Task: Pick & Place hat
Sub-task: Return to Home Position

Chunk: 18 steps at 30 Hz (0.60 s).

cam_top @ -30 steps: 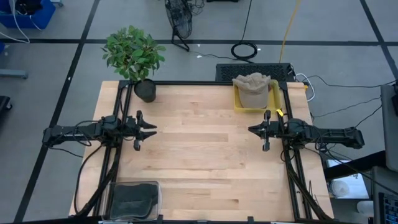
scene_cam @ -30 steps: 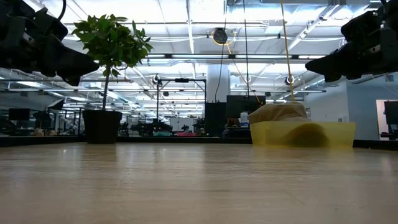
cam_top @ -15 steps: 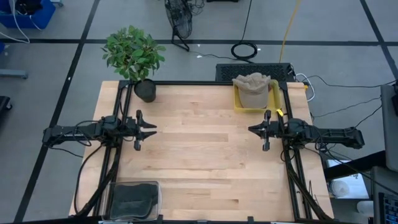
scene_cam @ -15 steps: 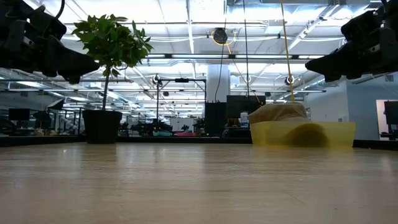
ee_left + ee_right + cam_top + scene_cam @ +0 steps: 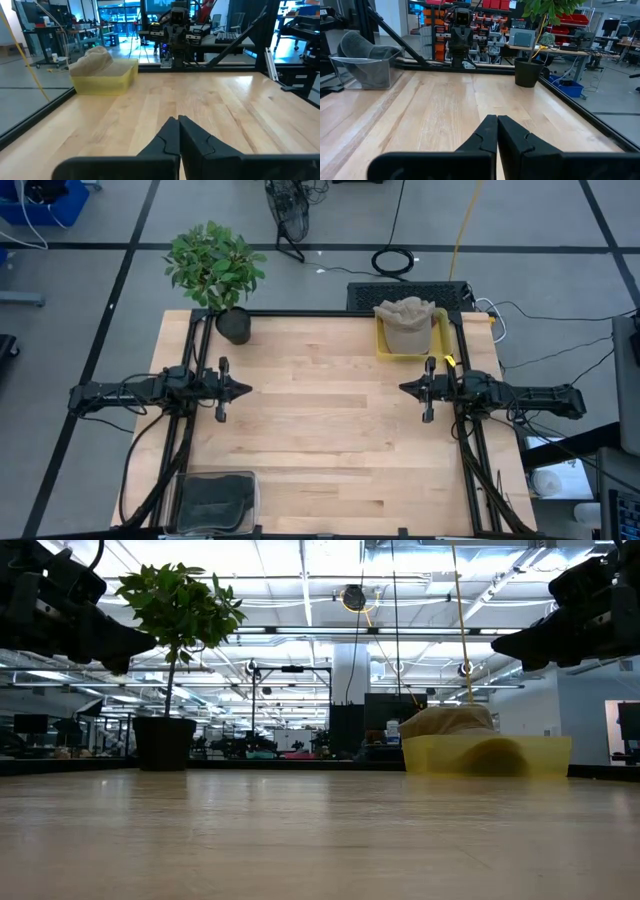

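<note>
A beige hat (image 5: 405, 320) lies in a yellow bin (image 5: 384, 348) at the table's far right; it also shows in the left wrist view (image 5: 94, 55) and the low view (image 5: 447, 721). My left gripper (image 5: 246, 389) hovers above the table's left side, shut and empty, as the left wrist view (image 5: 177, 120) shows. My right gripper (image 5: 402, 388) hovers above the right side, just near of the yellow bin, shut and empty (image 5: 496, 118). Both point toward the table's middle.
A potted plant (image 5: 216, 268) stands at the far left corner. A clear bin (image 5: 186, 482) with a dark grey hat (image 5: 215, 500) in it sits at the near left corner; it also shows in the right wrist view (image 5: 365, 62). Bare wood lies between the grippers.
My left gripper has shut its fingers, which stood spread apart half a second ago. It has kept its place above the table.
</note>
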Each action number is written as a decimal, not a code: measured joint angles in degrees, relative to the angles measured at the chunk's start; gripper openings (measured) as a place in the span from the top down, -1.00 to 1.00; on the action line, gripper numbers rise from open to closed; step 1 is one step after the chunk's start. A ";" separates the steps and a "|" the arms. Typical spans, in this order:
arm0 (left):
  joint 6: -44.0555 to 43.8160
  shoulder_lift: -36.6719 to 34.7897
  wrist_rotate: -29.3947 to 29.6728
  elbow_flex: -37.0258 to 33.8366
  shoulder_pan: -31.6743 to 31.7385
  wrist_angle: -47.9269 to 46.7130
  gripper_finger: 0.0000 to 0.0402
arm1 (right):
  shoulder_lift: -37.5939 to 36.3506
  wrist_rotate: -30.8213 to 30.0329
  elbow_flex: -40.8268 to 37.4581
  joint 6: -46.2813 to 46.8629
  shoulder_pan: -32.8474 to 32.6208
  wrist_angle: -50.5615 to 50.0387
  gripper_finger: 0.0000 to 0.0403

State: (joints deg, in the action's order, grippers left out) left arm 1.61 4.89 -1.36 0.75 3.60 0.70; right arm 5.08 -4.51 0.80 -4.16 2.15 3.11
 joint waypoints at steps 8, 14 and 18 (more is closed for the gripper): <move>-0.10 0.00 -0.07 0.00 0.00 -0.01 0.98 | 0.00 0.00 0.00 0.00 0.00 0.00 1.00; -0.13 0.00 -0.10 0.00 0.00 -0.01 0.99 | 0.00 0.02 0.00 0.01 0.00 0.00 1.00; -0.13 0.00 -0.10 -0.01 0.00 -0.01 0.99 | 0.00 0.01 0.00 0.01 0.02 0.00 1.00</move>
State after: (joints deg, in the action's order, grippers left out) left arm 1.48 4.89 -1.45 0.74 3.60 0.69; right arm 5.08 -4.50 0.80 -4.14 2.17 3.11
